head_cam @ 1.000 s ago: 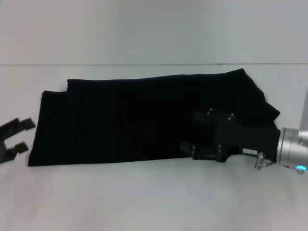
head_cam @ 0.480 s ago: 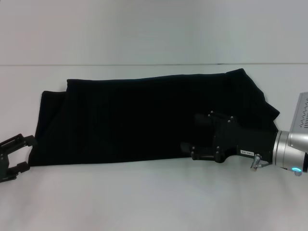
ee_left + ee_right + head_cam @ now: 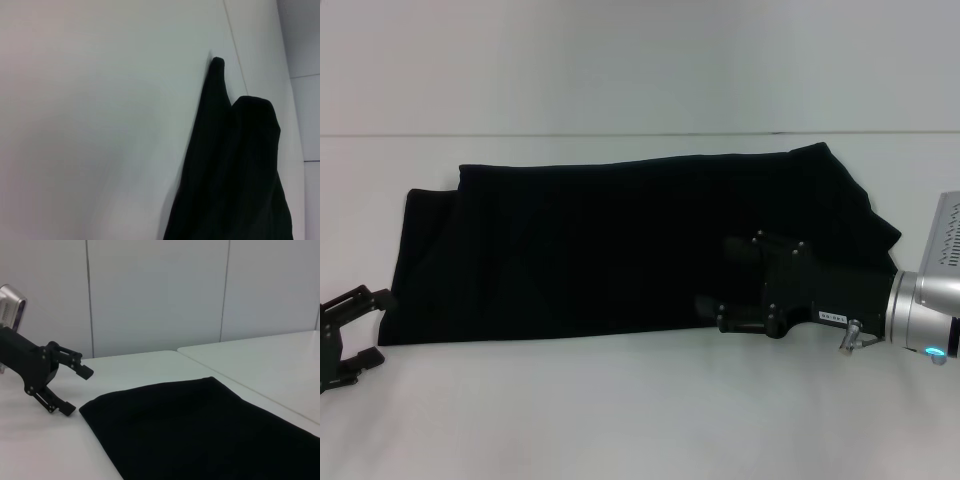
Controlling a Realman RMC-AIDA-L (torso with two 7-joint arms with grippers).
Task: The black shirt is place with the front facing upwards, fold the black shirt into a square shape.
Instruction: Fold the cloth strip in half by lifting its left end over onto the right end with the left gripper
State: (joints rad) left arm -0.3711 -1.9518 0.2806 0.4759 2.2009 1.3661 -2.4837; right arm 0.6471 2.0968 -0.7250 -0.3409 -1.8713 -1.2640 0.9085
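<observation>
The black shirt (image 3: 620, 245) lies flat on the white table (image 3: 620, 420) as one long band running left to right, with no lettering showing. My right gripper (image 3: 712, 275) hovers open over the near right part of the shirt, fingers pointing left. My left gripper (image 3: 378, 328) is open just off the shirt's near left corner, with nothing between its fingers. The right wrist view shows the shirt (image 3: 200, 430) stretching away to that left gripper (image 3: 79, 391) beyond its far end. In the left wrist view only an end of the shirt (image 3: 235, 175) shows on the table.
The table's far edge (image 3: 640, 133) runs behind the shirt, with a pale panelled wall (image 3: 150, 295) beyond it. Bare tabletop lies in front of the shirt and past both of its ends.
My left gripper has slid along the shirt's left end toward the near edge, now sitting by the near left corner. The right gripper has shifted slightly nearer and then held still.
</observation>
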